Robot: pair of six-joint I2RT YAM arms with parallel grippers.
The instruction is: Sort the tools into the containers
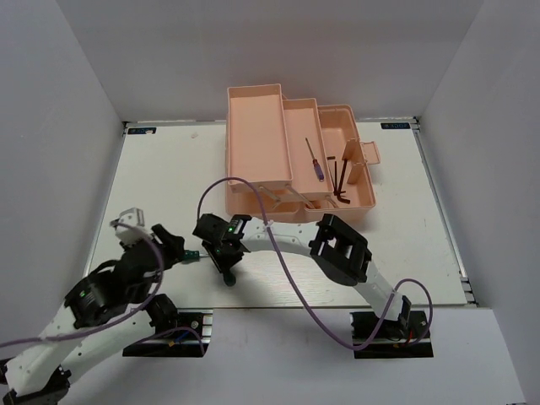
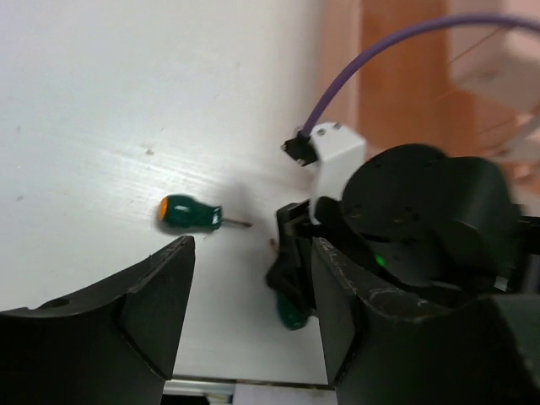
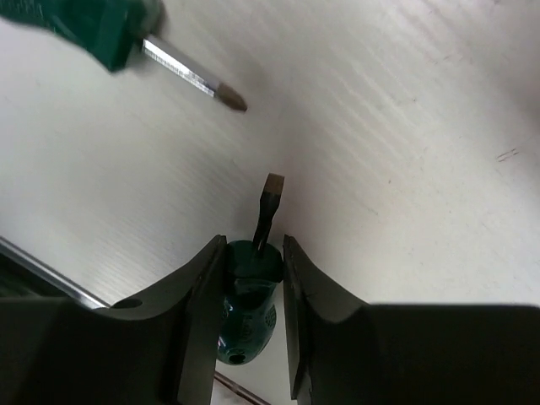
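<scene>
The salmon-pink toolbox (image 1: 253, 110) stands open at the back middle, its tray compartments stepped out. A purple-handled screwdriver (image 1: 315, 160) and dark hex keys (image 1: 337, 179) lie in its right part. My right gripper (image 1: 228, 268) is low over the table in front of the box. It is shut on a green-handled screwdriver (image 3: 249, 287) whose flat tip (image 3: 272, 187) points away from it. A second green-handled screwdriver (image 2: 190, 212) lies on the table just left of it, and it also shows in the right wrist view (image 3: 101, 29). My left gripper (image 2: 249, 337) is open and empty, still well above the table.
The right arm's purple cable (image 1: 253, 190) loops over the table in front of the toolbox. The right gripper's body (image 2: 422, 219) fills the right half of the left wrist view, close to my left fingers (image 2: 160, 295). White walls close the table at the left, right and back.
</scene>
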